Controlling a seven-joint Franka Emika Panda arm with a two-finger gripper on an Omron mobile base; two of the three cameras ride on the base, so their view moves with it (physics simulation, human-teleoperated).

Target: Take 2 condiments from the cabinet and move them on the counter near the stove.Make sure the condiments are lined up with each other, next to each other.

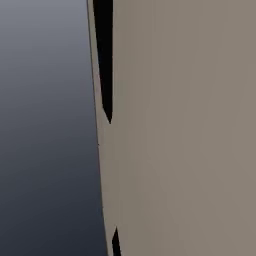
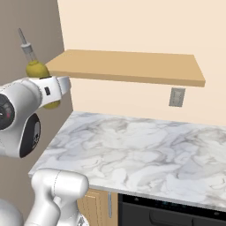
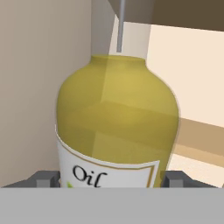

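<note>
Beige wall [image 2: 132, 26] backs a white marble counter [image 2: 141, 154] with a grey outlet plate [image 2: 177, 97] above it and a dark dishwasher [image 2: 176, 214] front under its near edge; the light-brown wooden shelf board [image 2: 128, 66] juts out overhead, its left end close to the brown side wall [image 2: 26, 26]; the end effector [image 3: 113, 179] is clamped on the yellow oil bottle [image 3: 118, 118], a fingertip [image 3: 43, 178] at each side of its white label; the bottle stands upright, pourer [image 2: 25, 46] up, off the shelf's left front corner, high over the counter's left end; counter surface below lies open.
</note>
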